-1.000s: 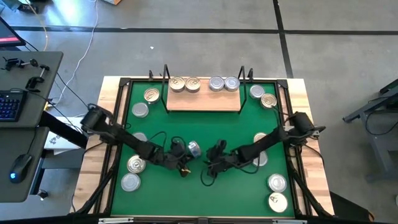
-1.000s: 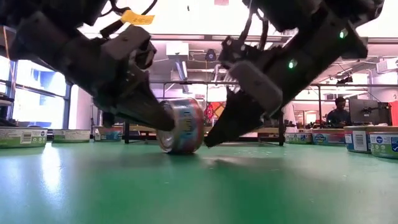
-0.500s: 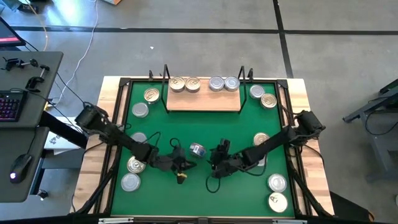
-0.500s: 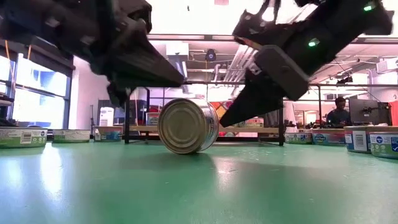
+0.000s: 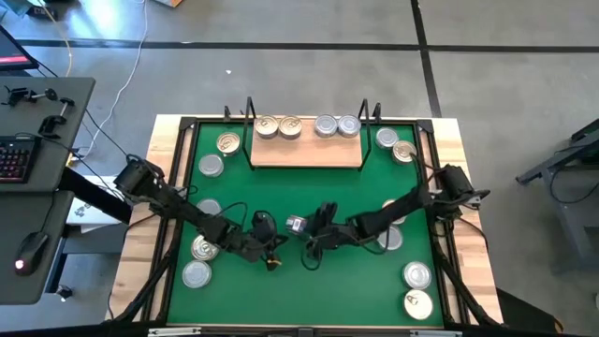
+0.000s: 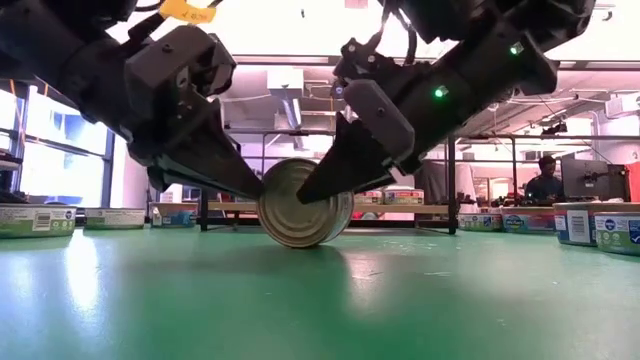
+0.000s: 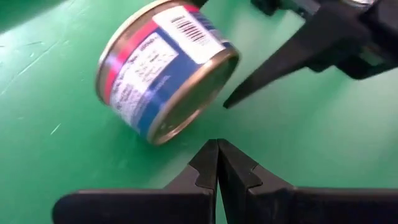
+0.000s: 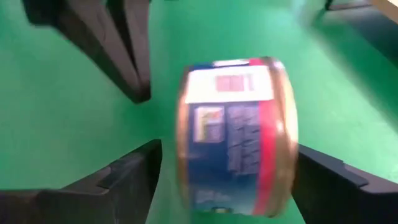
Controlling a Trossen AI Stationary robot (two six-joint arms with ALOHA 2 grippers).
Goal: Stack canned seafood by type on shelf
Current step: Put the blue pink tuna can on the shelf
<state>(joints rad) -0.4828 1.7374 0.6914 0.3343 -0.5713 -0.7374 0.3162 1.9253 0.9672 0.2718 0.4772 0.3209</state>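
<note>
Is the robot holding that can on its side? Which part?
Not gripped yet: the tin stands on edge between the open right gripper's fingers. The left gripper is shut, empty.

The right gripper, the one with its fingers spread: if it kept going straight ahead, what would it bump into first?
Most likely the tin standing on its edge. It sits between the open fingers of the right gripper, directly ahead. Beyond it waits the shut left gripper, though depth there is hard to judge.
</note>
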